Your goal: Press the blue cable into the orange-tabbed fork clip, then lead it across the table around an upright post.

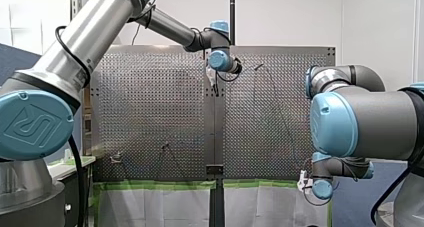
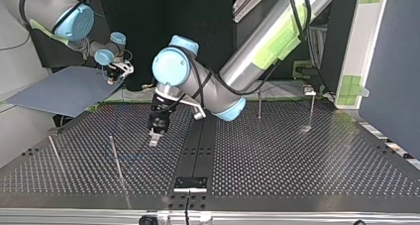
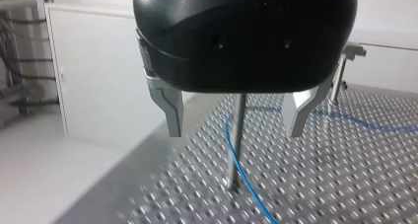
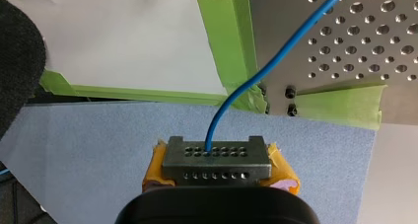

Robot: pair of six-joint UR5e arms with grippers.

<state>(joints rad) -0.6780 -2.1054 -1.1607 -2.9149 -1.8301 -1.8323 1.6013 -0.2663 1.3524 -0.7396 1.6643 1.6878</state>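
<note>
Perforated table (image 2: 297, 155): four upright posts (image 2: 117, 158), one blue cable (image 3: 246, 184), two arms.
Nearest, at the top view's 8 o'clock, two posts stand; mid-table my left gripper (image 3: 235, 133) spreads its fingers wide near one post, cable beside its base; farthest, at 10 o'clock, my right gripper (image 4: 217, 157) clamps the cable's end.

A UR logo marks the blue joint cap (image 1: 36, 123) of my left arm (image 1: 95, 29).
</note>
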